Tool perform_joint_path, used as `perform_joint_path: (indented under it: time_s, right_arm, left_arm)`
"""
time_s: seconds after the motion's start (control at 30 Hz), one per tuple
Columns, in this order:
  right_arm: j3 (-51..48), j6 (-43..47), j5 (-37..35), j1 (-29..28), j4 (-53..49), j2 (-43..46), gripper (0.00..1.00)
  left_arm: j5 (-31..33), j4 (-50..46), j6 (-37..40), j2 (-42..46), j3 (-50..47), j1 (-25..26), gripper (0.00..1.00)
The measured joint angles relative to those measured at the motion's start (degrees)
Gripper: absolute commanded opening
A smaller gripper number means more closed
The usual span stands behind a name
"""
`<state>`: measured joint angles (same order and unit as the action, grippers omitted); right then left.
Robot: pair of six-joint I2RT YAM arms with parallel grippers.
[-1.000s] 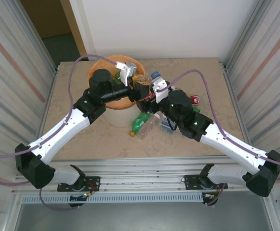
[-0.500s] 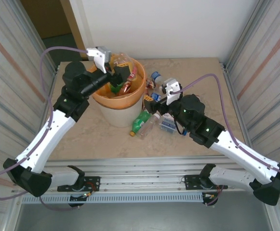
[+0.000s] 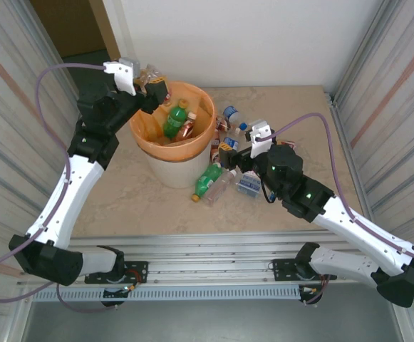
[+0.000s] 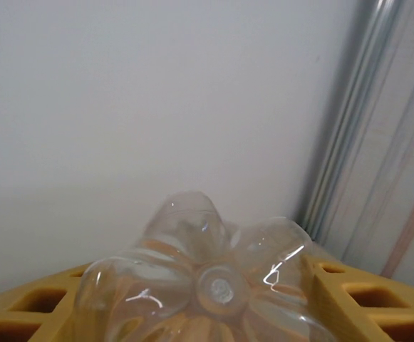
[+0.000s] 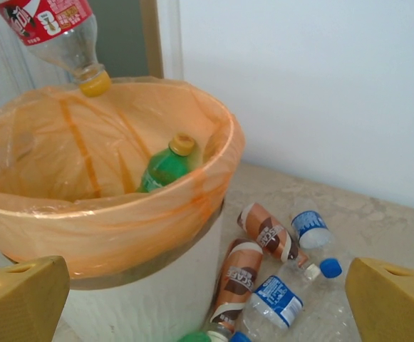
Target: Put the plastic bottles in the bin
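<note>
While the left claw (image 4: 199, 310) grips a clear bottle (image 4: 207, 278) at its petal-shaped base, the right wrist view adds its red label and yellow cap, tilted down over the round bin (image 5: 121, 214) with a crinkled orange bag (image 5: 85, 135). The right claw (image 5: 207, 299) gapes wide. A green bottle (image 5: 165, 165) lies inside the bin; other bottles (image 5: 264, 235) lie beside it on the stone-like table (image 5: 378, 214).

Red-labelled bottle (image 5: 46, 20), neck down above the bin (image 5: 121, 214): white print on the red label, blurred, no word legible.

Nearer brown-labelled bottle (image 5: 235, 281), lying on the bench (image 5: 385, 221) beside the bin: white block capitals run lengthwise, possibly "NESCAFE", not certain.

Farther brown-labelled bottle (image 5: 267, 231): lettering unreadable.

Blue-labelled bottle (image 5: 278, 299) and second blue-labelled bottle (image 5: 308, 225): white print, too small to read.

Labels in the top view are too small to read.
</note>
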<state>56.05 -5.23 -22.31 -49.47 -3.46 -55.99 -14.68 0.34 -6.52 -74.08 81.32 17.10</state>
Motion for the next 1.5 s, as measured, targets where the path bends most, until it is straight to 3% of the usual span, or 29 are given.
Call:
perform_joint_path:
  time_s: [0.7, 0.8, 1.0, 1.1, 1.3, 1.5]
  right_arm:
    - [-0.28, -4.96, -2.23, 1.42, -3.10, -0.13, 0.97]
    - [-0.72, -5.33, -2.40, 1.62, -3.17, -0.13, 0.97]
    - [-0.90, -6.34, -2.40, 1.99, -3.34, -0.13, 0.98]
    - [-0.90, -6.38, -2.40, 1.99, -3.37, -0.13, 0.98]
    - [-1.11, -6.78, -2.40, 2.16, -3.89, -0.13, 0.97]
    - [-1.20, -8.96, -3.50, 2.36, -5.01, -0.13, 0.97]
  left_arm:
    - [11.87, -21.24, 11.26, -16.00, 8.50, -0.28, 0.24]
    - [13.33, -23.12, 11.78, -17.94, 9.51, -0.28, 0.30]
    - [14.88, -26.18, 12.37, -20.98, 11.34, -0.28, 0.58]
    - [14.97, -26.99, 12.35, -21.64, 11.72, -0.28, 0.68]
    - [14.16, -27.63, 12.07, -21.53, 12.55, 0.02, 0.79]
    - [14.16, -27.52, 12.07, -19.63, 12.57, 0.87, 0.83]
